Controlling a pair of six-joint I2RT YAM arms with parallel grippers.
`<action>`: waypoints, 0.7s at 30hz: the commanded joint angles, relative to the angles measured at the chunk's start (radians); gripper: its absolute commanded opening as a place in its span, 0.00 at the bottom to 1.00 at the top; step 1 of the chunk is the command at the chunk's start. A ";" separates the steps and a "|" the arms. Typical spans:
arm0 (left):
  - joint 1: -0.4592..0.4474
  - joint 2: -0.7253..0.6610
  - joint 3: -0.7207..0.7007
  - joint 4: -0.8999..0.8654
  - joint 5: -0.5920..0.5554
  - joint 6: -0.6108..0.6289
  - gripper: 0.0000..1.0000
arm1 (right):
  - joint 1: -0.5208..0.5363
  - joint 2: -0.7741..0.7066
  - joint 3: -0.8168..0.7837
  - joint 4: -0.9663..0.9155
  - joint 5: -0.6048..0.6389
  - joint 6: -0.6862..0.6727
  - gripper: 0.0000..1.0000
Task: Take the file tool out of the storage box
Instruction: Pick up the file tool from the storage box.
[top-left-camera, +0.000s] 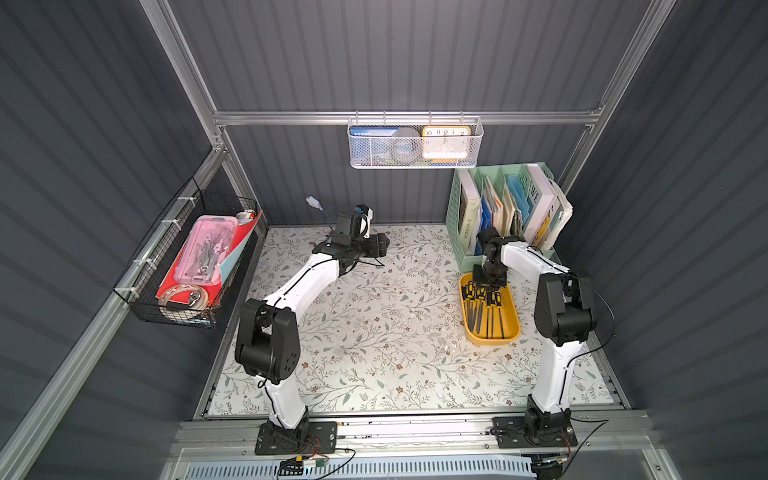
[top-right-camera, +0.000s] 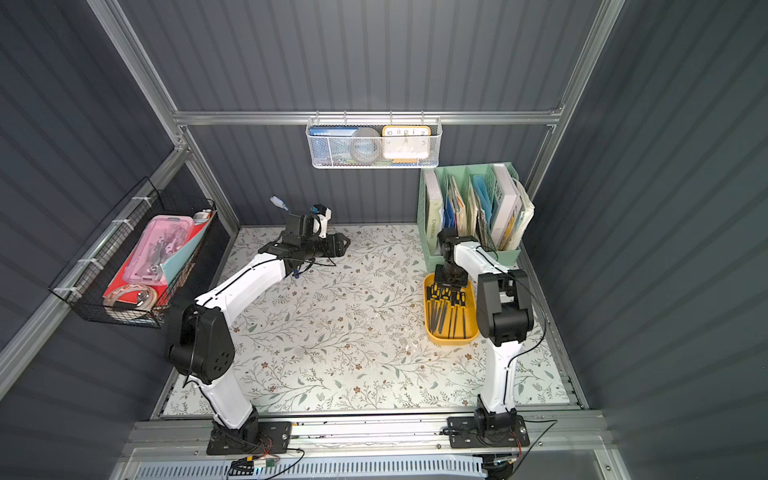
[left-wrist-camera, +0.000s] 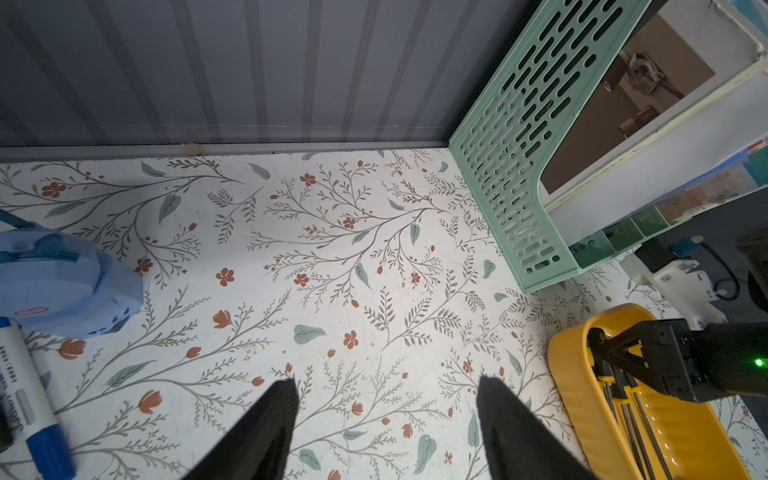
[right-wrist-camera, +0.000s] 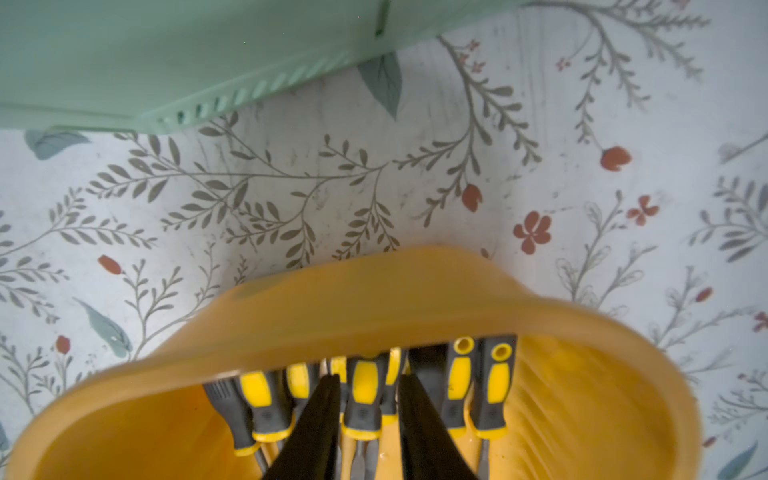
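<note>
**Top views.** The storage box (top-left-camera: 510, 320) (top-right-camera: 472, 318) lies at the right of the table (top-left-camera: 374, 332), its long axis running near to far, just in front of the book organiser (top-left-camera: 457, 257). The files (top-left-camera: 484, 307) (top-right-camera: 446, 307) lie along that axis, handles at the far end and blades pointing near. The right gripper (top-left-camera: 490, 282) (top-right-camera: 451, 280) hangs over the handle end. The left gripper (top-left-camera: 380, 245) is well apart, far and to the left, so the right arm is the nearer one.

**Left wrist view.** The left gripper's (left-wrist-camera: 386, 380) jaws stand wide apart over bare table, holding nothing.

**Right wrist view.** The right gripper (right-wrist-camera: 368, 378) points down inside the box's far rim (right-wrist-camera: 374, 299). Its jaws are drawn close on either side of one file tool (right-wrist-camera: 365, 399), across the handle's width. Whether they press it yet cannot be told. The lift probably depends on that one handle alone sitting between the jaws.
</note>
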 joint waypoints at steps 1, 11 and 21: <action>0.004 -0.023 -0.004 -0.007 -0.011 -0.003 0.74 | 0.003 0.028 0.018 -0.023 -0.004 0.000 0.21; 0.006 -0.035 -0.016 -0.008 -0.013 -0.001 0.74 | 0.002 0.039 0.008 -0.020 -0.020 0.001 0.25; 0.009 -0.048 -0.022 -0.011 -0.015 -0.001 0.74 | 0.003 0.034 0.010 -0.033 -0.020 0.011 0.12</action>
